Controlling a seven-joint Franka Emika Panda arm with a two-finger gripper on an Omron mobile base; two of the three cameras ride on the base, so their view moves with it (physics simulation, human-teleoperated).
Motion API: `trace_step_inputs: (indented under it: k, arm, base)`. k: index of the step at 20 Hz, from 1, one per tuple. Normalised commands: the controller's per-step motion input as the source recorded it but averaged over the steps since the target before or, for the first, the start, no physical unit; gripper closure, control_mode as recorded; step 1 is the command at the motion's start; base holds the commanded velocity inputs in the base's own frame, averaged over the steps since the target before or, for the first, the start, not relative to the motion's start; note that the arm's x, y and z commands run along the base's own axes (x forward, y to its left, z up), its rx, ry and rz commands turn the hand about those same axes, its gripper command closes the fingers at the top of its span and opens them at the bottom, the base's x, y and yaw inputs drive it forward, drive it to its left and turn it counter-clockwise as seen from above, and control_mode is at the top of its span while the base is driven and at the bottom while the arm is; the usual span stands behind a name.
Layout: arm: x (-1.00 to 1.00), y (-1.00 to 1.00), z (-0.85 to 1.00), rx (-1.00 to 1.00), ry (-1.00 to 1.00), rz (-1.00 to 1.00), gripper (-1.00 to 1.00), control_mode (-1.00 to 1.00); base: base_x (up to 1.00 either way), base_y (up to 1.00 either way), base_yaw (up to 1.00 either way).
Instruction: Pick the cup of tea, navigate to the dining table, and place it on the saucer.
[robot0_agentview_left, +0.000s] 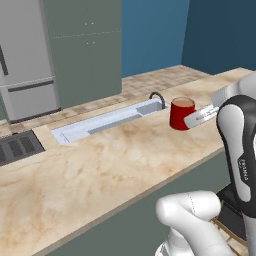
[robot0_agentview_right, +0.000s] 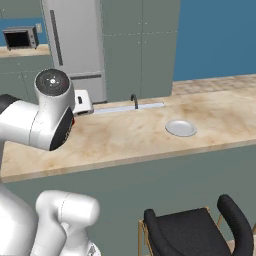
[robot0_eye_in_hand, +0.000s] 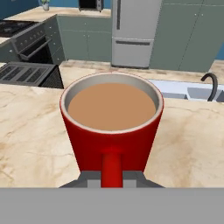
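**Operator:** I've got the gripper (robot0_agentview_left: 192, 120) clamped on the handle of the cup (robot0_agentview_left: 181, 113), fingers pinched together around it. In the hand view the handle runs straight down between the tips, and the tea sits level, close under the rim. The cup is up off the table (robot0_agentview_left: 100, 170), over its far side beside the sink (robot0_agentview_left: 107, 121).

**Observer:** And the saucer (robot0_agentview_right: 180, 128)?

**Operator:** Flat on the table, nearer the front edge and well off toward the right end; the cup is at the far left of the right base view, mostly behind my arm. I judge this is the carry, with the placing not yet begun. To do it well I'd keep the wrist level so nothing slops, bring the cup squarely over the middle of the saucer, lower straight down, and let go only once the base sits flat.

**Observer:** Any writing?

**Operator:** A small mark on the forearm, reading FRANKA. Nothing on the cup, saucer or fridge (robot0_agentview_left: 25, 55).
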Motion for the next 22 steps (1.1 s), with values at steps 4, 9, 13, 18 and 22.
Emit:
trace_step_inputs:
  k: [4, 9, 13, 18, 22]
  arm:
    - [0.00, 0.00, 0.00, 0.00, 0.00, 0.00, 1.00, 1.00]
    - [0.00, 0.00, 0.00, 0.00, 0.00, 0.00, 1.00, 1.00]
    - [0.00, 0.00, 0.00, 0.00, 0.00, 0.00, 1.00, 1.00]
    - [0.00, 0.00, 0.00, 0.00, 0.00, 0.00, 1.00, 1.00]
    - [0.21, -0.67, 0.00, 0.00, 0.00, 0.00, 1.00, -1.00]
  base:
    - [0.00, 0.00, 0.00]
    - [0.00, 0.00, 0.00]
    - [0.00, 0.00, 0.00]
    - [0.02, -0.15, 0.00]
    - [0.00, 0.00, 0.00]
